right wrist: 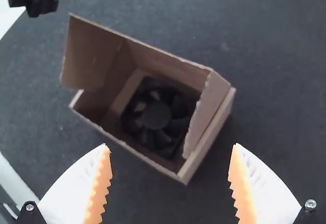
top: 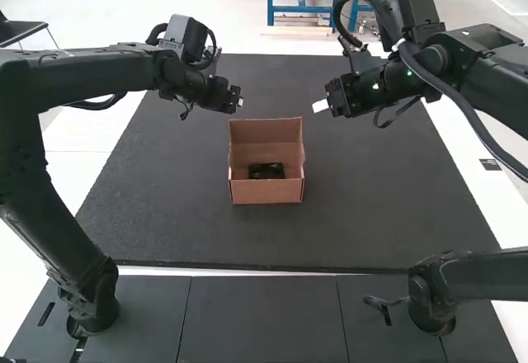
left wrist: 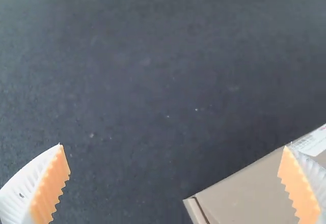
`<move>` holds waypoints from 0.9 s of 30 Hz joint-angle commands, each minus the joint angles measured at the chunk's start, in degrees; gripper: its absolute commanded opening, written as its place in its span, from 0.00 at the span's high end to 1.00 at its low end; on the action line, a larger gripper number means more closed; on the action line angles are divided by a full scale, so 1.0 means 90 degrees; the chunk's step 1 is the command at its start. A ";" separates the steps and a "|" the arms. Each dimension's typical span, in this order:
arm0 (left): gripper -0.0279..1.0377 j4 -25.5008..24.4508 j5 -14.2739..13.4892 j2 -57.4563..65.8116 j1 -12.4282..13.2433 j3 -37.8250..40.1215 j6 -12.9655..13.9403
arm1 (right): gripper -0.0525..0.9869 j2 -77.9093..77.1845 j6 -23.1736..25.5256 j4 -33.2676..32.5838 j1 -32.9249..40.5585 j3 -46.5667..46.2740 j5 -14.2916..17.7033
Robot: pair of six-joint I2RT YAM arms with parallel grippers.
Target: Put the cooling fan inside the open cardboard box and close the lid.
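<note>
An open cardboard box stands in the middle of the black mat, its lid flap upright at the far side. The black cooling fan lies flat inside it, and the right wrist view looks down on the fan in the box. My left gripper hovers above and behind the box's left rear corner, open and empty; a corner of the cardboard lies below its fingers. To the upper right of the box hangs my right gripper, open, with nothing between its fingers.
The black mat covers most of the table, with white tabletop beyond its left and right edges. A small black tag lies off the mat at the right. The arm bases stand at the near edge.
</note>
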 commanded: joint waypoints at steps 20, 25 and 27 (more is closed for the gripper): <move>0.07 -0.0437 0.0518 -0.0030 -0.0398 -0.1017 -0.0118 | 0.44 -0.0172 0.0049 -0.0138 -0.0012 0.0114 0.0070; 0.07 -0.0281 0.0547 -0.0030 -0.0446 -0.1329 -0.0216 | 0.44 -0.0162 0.0049 -0.0138 -0.0012 0.0085 0.0080; 0.07 -0.0115 0.0547 -0.0030 -0.0446 -0.1466 -0.0245 | 0.44 -0.0162 0.0039 -0.0138 -0.0012 0.0046 0.0080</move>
